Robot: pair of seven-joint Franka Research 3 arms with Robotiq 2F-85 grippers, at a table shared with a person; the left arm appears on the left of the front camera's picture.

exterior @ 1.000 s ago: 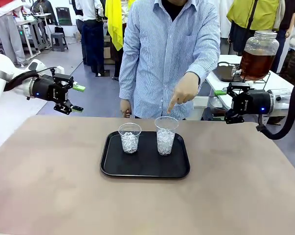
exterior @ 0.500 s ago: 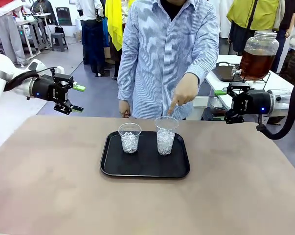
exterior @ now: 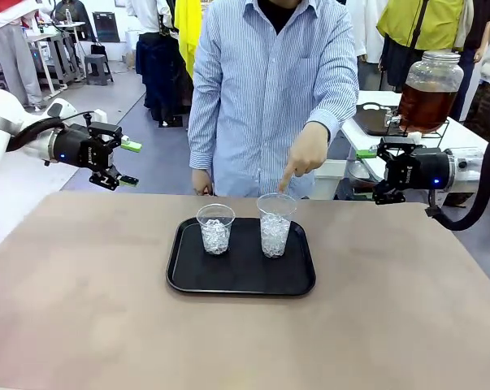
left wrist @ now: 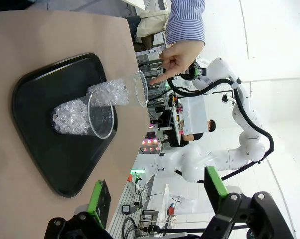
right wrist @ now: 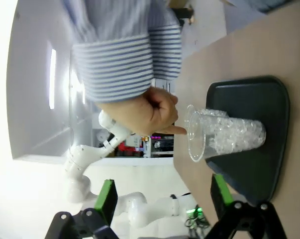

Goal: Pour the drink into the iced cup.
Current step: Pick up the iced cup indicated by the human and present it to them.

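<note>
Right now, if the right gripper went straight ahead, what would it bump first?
Probably the person's pointing hand, just above the rim of the taller iced cup; the open right gripper aims about there, though depth is hard to judge.

— From the right wrist, can both cups be told apart?
— No. The nearer cup [right wrist: 224, 133] covers the other, and their ice merges.
— The person's hanging hand [exterior: 201, 180]?
— Not in that view.
— The tray [right wrist: 274, 99]?
— One of the green fingers [right wrist: 222, 191] comes close to its near corner.
</note>
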